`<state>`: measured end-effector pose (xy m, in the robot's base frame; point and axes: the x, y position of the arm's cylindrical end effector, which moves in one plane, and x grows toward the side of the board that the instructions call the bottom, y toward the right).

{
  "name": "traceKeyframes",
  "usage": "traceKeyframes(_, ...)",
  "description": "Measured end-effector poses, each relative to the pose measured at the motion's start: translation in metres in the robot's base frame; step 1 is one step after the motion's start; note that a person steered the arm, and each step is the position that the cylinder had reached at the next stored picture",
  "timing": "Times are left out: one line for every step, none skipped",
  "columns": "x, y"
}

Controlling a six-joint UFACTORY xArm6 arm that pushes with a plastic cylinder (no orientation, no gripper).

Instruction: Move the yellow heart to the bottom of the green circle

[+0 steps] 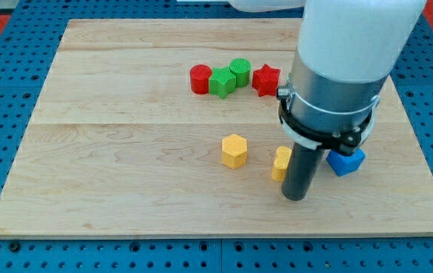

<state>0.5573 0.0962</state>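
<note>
The yellow heart (pixel 280 163) lies at the lower middle right of the board, partly hidden behind my rod. My tip (pixel 295 197) rests on the board just right of and below the heart, touching or nearly touching it. The green circle (pixel 240 70) stands near the view's top, in a row of blocks. The heart is well below the green circle and a little to its right.
A red circle (pixel 200 79), a green star-like block (pixel 221 82) and a red star (pixel 265 79) flank the green circle. A yellow hexagon (pixel 233 150) sits left of the heart. A blue block (pixel 346 161) lies right of my rod. The wooden board (pixel 125 152) is edged by a blue pegboard.
</note>
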Motion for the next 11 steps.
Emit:
traceKeyframes(-0.013, 0.018)
traceKeyframes(-0.031, 0.037)
traceKeyframes(-0.040, 0.021)
traceKeyframes(-0.006, 0.022)
traceKeyframes(0.006, 0.019)
traceKeyframes(-0.004, 0.021)
traceKeyframes(-0.005, 0.001)
traceKeyframes(-0.026, 0.000)
traceKeyframes(-0.041, -0.015)
traceKeyframes(-0.058, -0.045)
traceKeyframes(-0.082, -0.050)
